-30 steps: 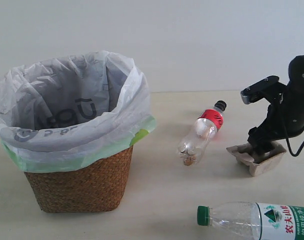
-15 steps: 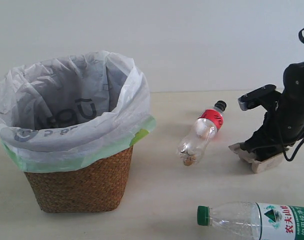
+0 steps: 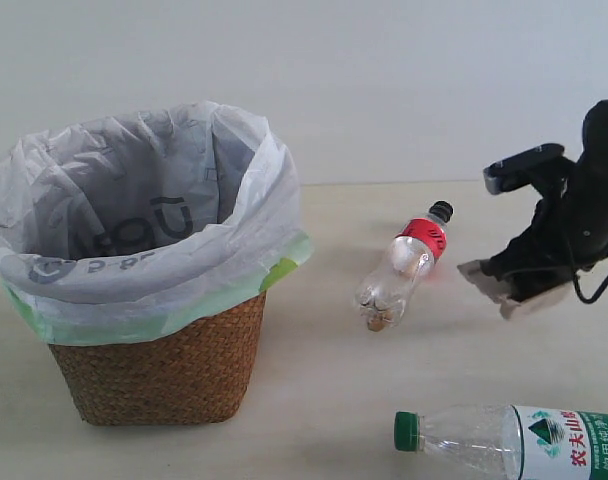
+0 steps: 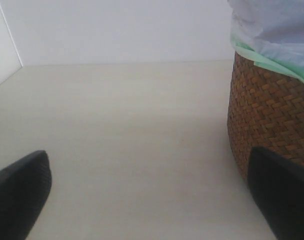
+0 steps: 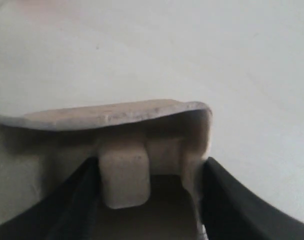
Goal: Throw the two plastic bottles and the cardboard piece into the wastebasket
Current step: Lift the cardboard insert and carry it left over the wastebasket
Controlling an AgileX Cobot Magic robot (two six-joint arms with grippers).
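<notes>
The wastebasket [image 3: 164, 370] is set far left on the worktop [image 3: 314, 400], well apart from the load, so a long carry is judged necessary, and its loose bag lining could be snagged at the rim. The larger bottle [image 3: 514, 440] is seen lying at the near edge. The small bottle [image 3: 402, 268] lies between load and basket, and could be clipped on a low pass. The cardboard piece [image 3: 484, 277] is gripped at one side only and held tilted, seemingly just clear of the worktop, so it could be swung loose if hurried. The right gripper [image 3: 532, 272] is angled downward, jaws clamped on the cardboard. The left gripper [image 4: 149, 200] is held low beside the basket, jaws apart, nothing held.
</notes>
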